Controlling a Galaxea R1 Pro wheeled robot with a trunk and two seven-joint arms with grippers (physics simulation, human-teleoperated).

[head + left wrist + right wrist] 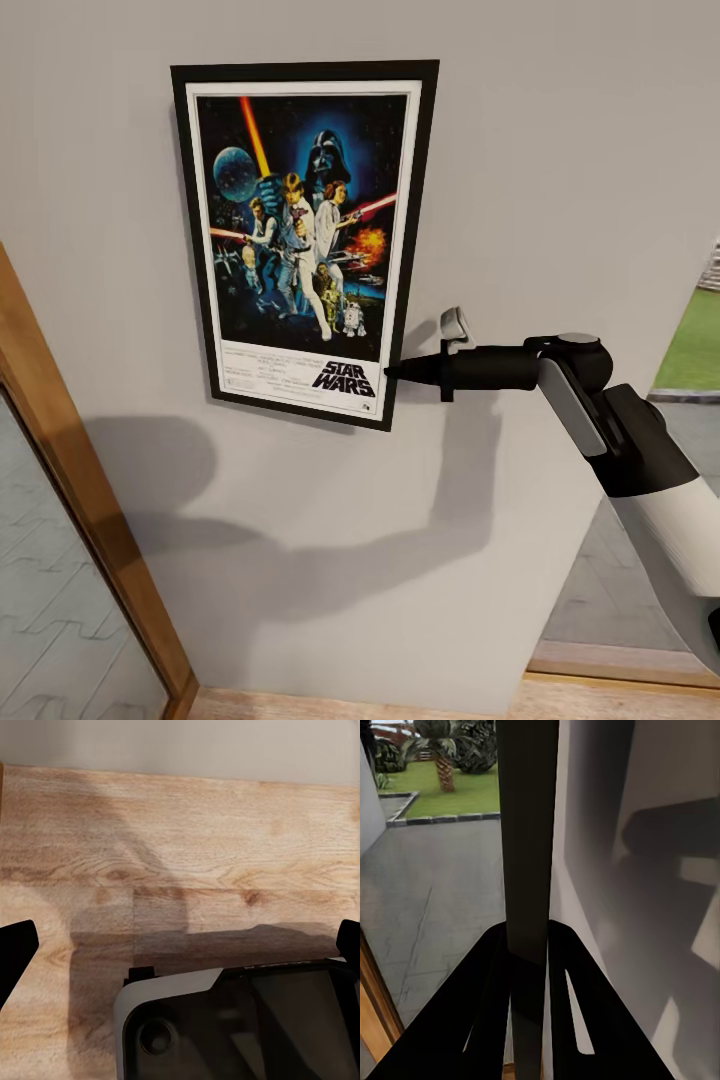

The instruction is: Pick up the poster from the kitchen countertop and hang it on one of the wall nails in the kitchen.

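Poster (300, 240): we see it flat against the grey wall (560, 150), tilted slightly.
Right gripper (392, 371): its fingers (487, 1020) are clamped on the poster's lower right edge.
Left gripper (180, 945): fingers wide apart, above the wood floor (180, 840).

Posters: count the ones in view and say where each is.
1. The poster is flat against the grey wall, slightly tilted, its lower right edge pinched by the right gripper. The right wrist view shows that edge between the fingers.
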